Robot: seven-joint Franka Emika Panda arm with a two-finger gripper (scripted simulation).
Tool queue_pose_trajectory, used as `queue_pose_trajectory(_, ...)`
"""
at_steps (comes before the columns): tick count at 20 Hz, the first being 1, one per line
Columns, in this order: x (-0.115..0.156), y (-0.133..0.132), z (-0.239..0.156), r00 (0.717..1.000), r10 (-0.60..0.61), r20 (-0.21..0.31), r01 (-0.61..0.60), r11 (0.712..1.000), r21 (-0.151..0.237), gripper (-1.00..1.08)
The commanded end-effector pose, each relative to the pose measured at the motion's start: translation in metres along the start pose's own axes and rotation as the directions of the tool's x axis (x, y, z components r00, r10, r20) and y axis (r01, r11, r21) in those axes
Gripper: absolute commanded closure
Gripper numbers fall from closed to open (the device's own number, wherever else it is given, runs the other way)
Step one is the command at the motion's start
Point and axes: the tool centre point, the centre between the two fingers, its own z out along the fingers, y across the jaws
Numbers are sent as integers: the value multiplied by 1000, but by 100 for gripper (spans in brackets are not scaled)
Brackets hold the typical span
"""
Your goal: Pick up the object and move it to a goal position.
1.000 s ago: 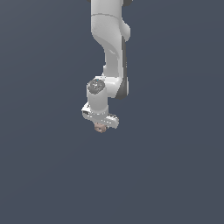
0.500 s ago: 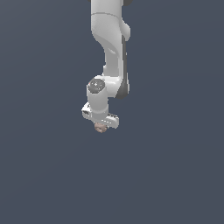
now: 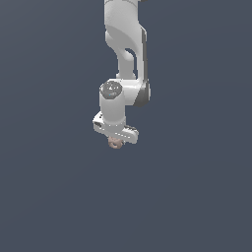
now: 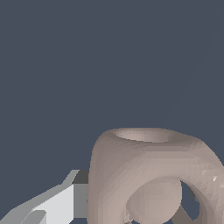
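The object (image 3: 115, 143) is a small pinkish-tan lumpy ball with holes. In the exterior view it sits just under the white hand of my arm, mostly hidden by it. In the wrist view the object (image 4: 148, 175) fills the near part of the picture, with a rounded opening and hollow insides. One white and grey finger (image 4: 57, 203) presses against its side; the other finger is hidden behind it. My gripper (image 3: 116, 141) is shut on the object and holds it up off the surface.
The white arm (image 3: 125, 59) comes down from the top of the exterior view. Around it only a plain dark grey-blue surface (image 3: 197, 187) shows, with no other objects or edges.
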Motion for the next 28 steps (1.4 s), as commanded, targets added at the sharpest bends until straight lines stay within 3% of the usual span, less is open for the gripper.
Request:
queue_pose_trajectory(1, 6, -9, -18, 1000, 0, -1, 0, 1000, 0, 108)
queue_pose_trajectory(15, 49, -69, -131, 1000, 0, -1, 0, 1000, 0, 108)
queue_pose_trajectory(28, 67, -92, -171, 1000, -1, 0, 1, 1000, 1, 108)
